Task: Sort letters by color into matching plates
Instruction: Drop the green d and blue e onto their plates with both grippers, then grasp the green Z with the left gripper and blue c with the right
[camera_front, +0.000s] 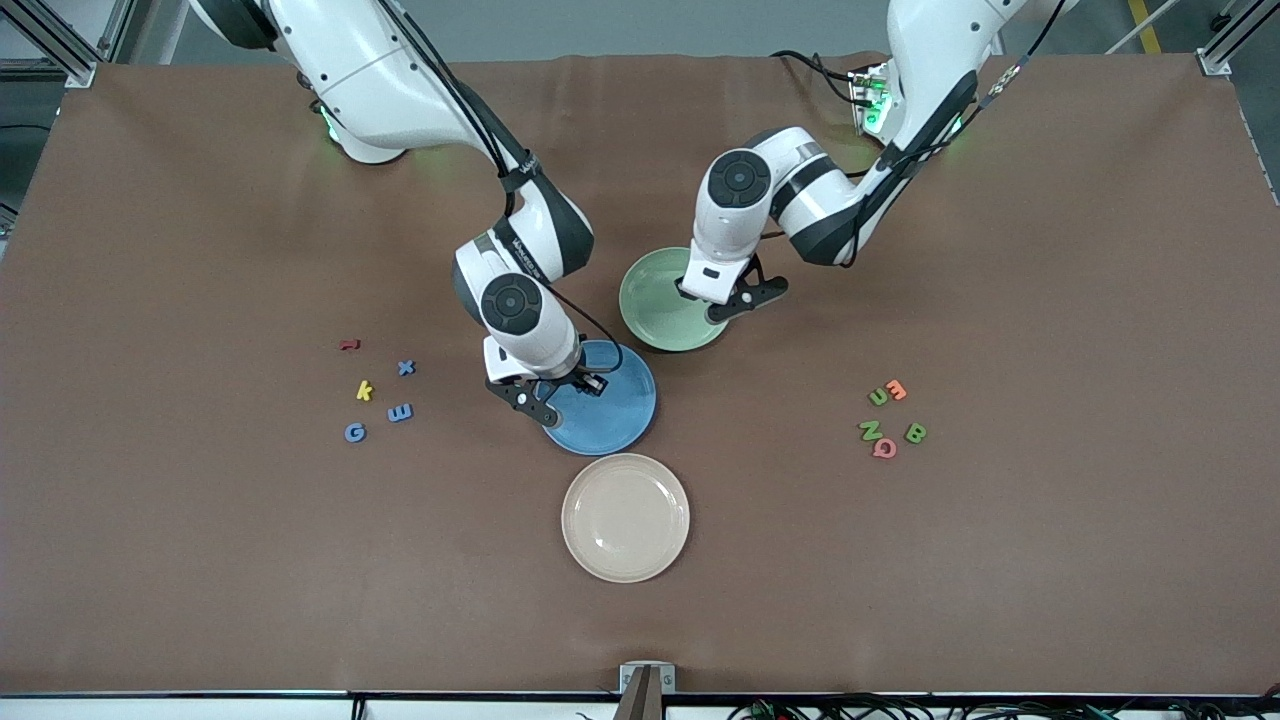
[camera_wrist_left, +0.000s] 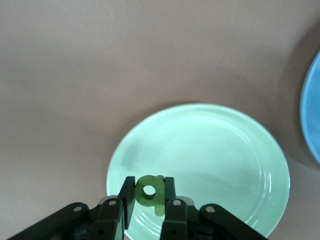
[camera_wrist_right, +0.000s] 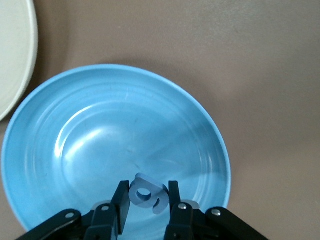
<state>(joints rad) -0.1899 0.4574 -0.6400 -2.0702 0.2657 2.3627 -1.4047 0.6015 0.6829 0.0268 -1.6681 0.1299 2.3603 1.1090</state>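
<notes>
I see my left gripper (camera_wrist_left: 149, 196) pinching the green q (camera_wrist_left: 150, 192) over the green plate (camera_wrist_left: 225, 150). My right gripper (camera_wrist_right: 146, 200) pinches the blue 6-shape (camera_wrist_right: 147, 196) over the blue plate (camera_wrist_right: 100, 145).

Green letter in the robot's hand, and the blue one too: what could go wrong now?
The left hand pinches the green q over the green plate, close to its rim, so a drop might bounce out. The right hand holds the blue 6-shape well inside the blue plate rim, with less risk. The two arms work close together and might bump.
</notes>
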